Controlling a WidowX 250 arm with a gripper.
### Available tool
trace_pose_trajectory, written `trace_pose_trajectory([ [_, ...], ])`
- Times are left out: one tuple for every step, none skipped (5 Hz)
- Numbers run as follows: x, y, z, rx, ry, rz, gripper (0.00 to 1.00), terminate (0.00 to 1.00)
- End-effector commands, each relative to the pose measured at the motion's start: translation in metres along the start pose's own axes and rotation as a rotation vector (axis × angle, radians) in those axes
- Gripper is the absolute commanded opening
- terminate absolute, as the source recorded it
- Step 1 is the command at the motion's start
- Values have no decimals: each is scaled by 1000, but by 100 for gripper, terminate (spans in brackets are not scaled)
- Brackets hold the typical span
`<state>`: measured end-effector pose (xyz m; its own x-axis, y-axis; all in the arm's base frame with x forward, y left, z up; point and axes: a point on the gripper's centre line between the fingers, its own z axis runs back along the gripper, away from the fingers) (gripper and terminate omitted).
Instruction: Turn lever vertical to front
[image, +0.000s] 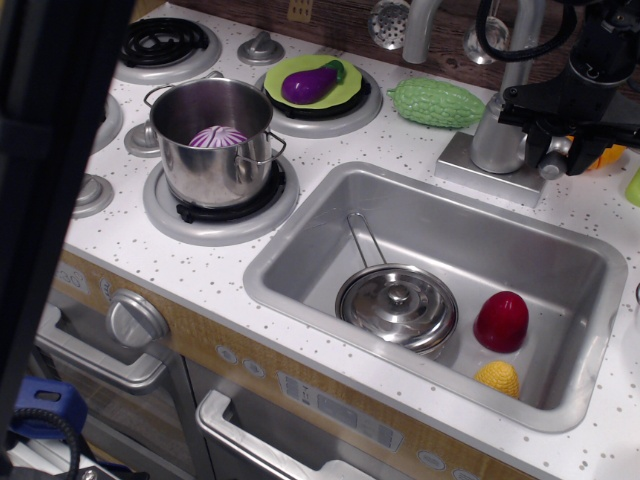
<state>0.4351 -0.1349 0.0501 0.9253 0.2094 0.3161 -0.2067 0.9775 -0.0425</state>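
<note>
The lever (553, 166) is a short silver-grey handle on the right side of the tap's column (497, 140), behind the sink. Only its lower grey end shows, below my black gripper (556, 140). The gripper comes in from the upper right and sits over the lever. Its dark fingers (527, 125) stand close on either side and appear shut on it. The rest of the lever is hidden by the gripper.
The sink (300, 262) holds a lidded pan (398, 303), a red egg-shaped toy (501, 320) and a yellow toy (498, 378). A green gourd (437, 102) lies left of the tap. A steel pot (212, 140) and a plated eggplant (310, 82) are on the stove. A dark post blocks the left edge.
</note>
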Motion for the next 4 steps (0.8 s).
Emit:
trace_pose_trajectory([
  [-4, -18, -3, -53, 21, 1, 0, 0],
  [-7, -20, -11, -61, 14, 4, 0, 0],
  [-6, -19, -12, -66, 15, -4, 0, 0],
  [1, -16, 7, -29, 45, -35, 100, 100],
])
